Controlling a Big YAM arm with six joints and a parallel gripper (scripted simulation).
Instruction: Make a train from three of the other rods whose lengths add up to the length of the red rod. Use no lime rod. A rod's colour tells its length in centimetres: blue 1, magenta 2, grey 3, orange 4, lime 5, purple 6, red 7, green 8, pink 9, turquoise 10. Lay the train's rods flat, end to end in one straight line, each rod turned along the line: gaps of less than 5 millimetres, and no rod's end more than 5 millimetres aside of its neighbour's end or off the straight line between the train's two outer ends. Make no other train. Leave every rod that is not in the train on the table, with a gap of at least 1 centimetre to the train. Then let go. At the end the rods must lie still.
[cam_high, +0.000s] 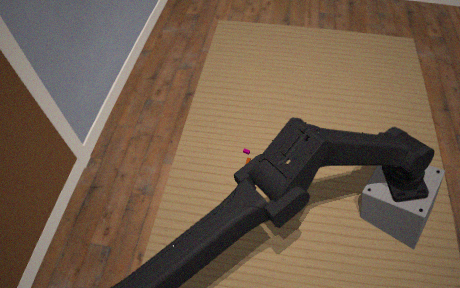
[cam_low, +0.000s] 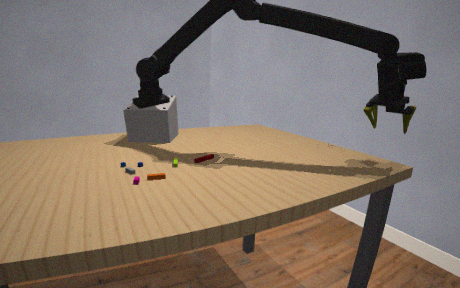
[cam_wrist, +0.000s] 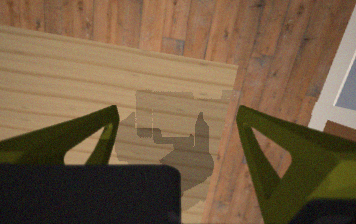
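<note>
In the exterior view the rods lie in a loose group on the wooden table in front of the arm's base: a red rod (cam_low: 204, 159), a lime rod (cam_low: 175, 162), an orange rod (cam_low: 156, 176), a magenta rod (cam_low: 136, 180), a grey rod (cam_low: 130, 171) and two blue rods (cam_low: 123, 164) (cam_low: 140, 164). My gripper (cam_low: 389, 117) is open and empty, high above the table's far right corner, well away from all rods. In the top view the arm hides most rods; only the magenta rod (cam_high: 246, 150) and a bit of the orange rod (cam_high: 248, 160) show. The wrist view shows the open fingers over the table corner, no rod between them.
The grey base block (cam_low: 151, 120) stands at the back of the table behind the rods. The table's right edge and corner (cam_low: 400, 172) lie below the gripper, with wooden floor beyond.
</note>
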